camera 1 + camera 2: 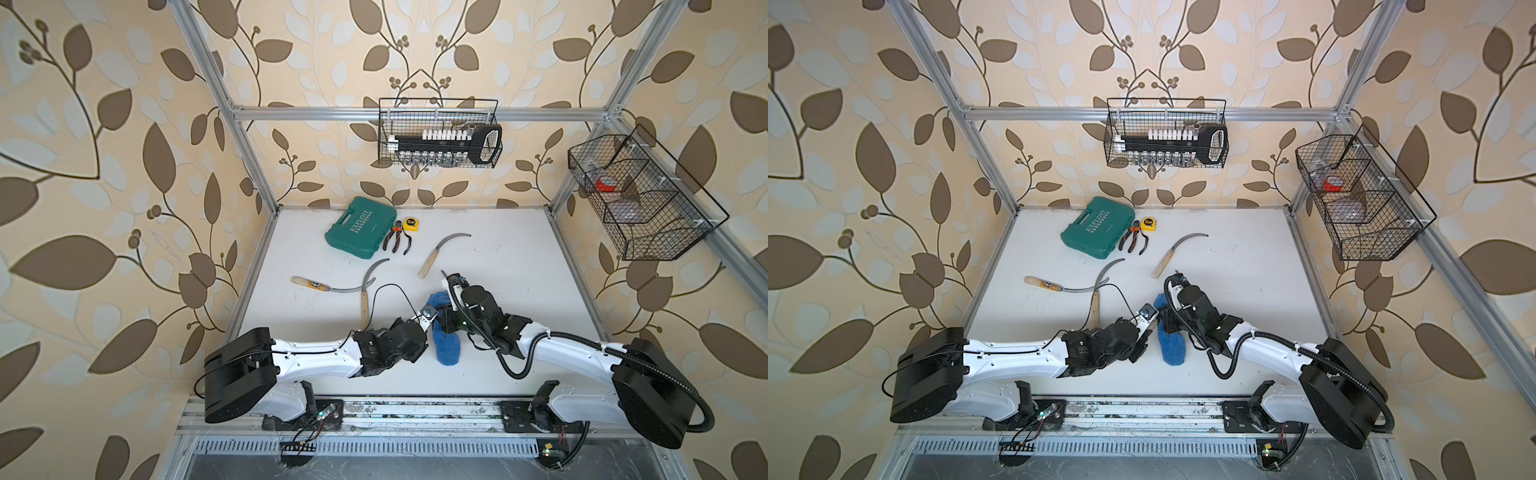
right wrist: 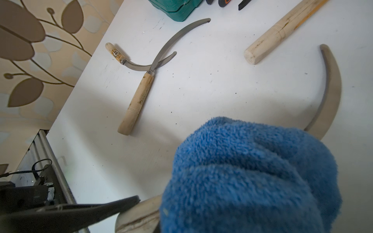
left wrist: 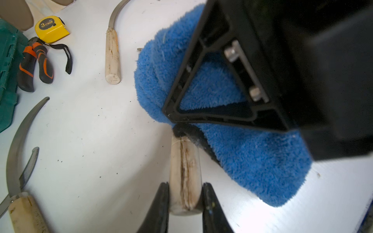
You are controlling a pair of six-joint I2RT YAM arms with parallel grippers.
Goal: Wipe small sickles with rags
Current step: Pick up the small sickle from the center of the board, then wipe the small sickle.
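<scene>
Left gripper is closed on the held sickle by its handle. The right gripper pinches the blue rag over the blade, lower centre in a top view. Risk: the pile snags on the edge and twists the handle out of the clamp.

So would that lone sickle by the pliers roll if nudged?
Probably not far: the lone sickle has a round handle, but its curved blade lies flat on the table and should block rolling. It looks stiff and would likely swivel.
</scene>
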